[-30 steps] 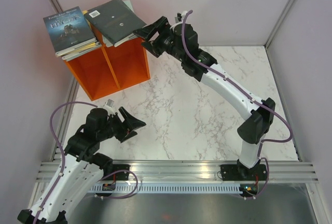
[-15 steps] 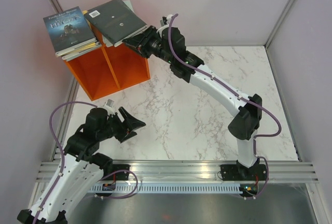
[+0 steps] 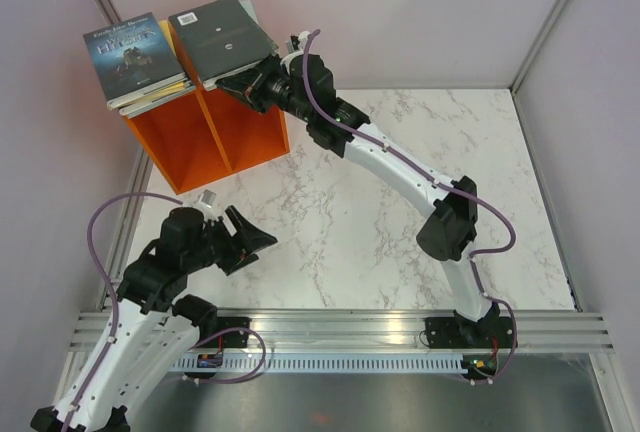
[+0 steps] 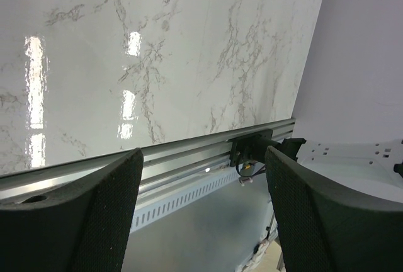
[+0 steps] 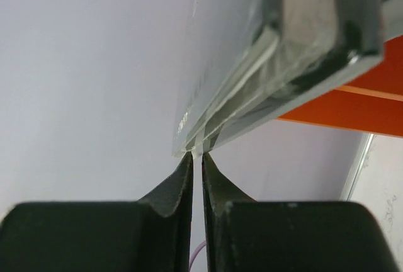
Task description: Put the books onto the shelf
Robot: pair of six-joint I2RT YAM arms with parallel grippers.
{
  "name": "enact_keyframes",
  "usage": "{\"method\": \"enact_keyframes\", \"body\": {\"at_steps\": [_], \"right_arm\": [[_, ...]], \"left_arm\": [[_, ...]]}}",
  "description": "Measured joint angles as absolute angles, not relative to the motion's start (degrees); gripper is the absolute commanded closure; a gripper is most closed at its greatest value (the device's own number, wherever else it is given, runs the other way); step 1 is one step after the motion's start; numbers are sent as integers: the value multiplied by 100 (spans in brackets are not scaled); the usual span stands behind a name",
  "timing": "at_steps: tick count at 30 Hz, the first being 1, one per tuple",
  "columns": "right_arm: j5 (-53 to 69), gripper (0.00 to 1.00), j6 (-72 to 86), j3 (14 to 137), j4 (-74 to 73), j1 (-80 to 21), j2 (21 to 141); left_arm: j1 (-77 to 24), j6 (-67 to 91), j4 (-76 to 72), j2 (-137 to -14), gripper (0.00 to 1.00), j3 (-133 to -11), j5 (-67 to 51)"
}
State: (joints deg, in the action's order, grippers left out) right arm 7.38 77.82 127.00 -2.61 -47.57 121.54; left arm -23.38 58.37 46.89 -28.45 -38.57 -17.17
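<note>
Nearest the arm bases, the left end effector point(image 3: 252, 232) hangs over the marble counter point(image 3: 350, 212) with its jaws spread wide and nothing between them. Farther back, the right end effector point(image 3: 248, 87) reaches the overhanging corner of the right-hand pile of books point(image 3: 222, 40), which lies flat on top of the orange shelf point(image 3: 215, 132) rather than inside either compartment. Its jaws are pressed together at that corner; whether they nip a cover edge we cannot tell. A second pile point(image 3: 130, 52) sits on the shelf's left half. We judge these books stiff, flat and fairly heavy, with glossy covers that would slide on one another. A corner pinch would only bend a cover, so a hold across the full thickness at the overhanging edge looks safer. The top dark grey cover carries a white barcode sticker point(image 3: 185, 22). The dark blue cover shows a pale title with the word 'Heights'.
</note>
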Motion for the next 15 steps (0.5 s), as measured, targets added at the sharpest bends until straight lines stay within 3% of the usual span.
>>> {"method": "enact_keyframes", "body": {"at_steps": [15], "right_arm": [[902,89,7889,13100,-196,-4676,12505]], "left_arm": [[-2338,5618,5094,-2856,18,-4165,-1459]]}}
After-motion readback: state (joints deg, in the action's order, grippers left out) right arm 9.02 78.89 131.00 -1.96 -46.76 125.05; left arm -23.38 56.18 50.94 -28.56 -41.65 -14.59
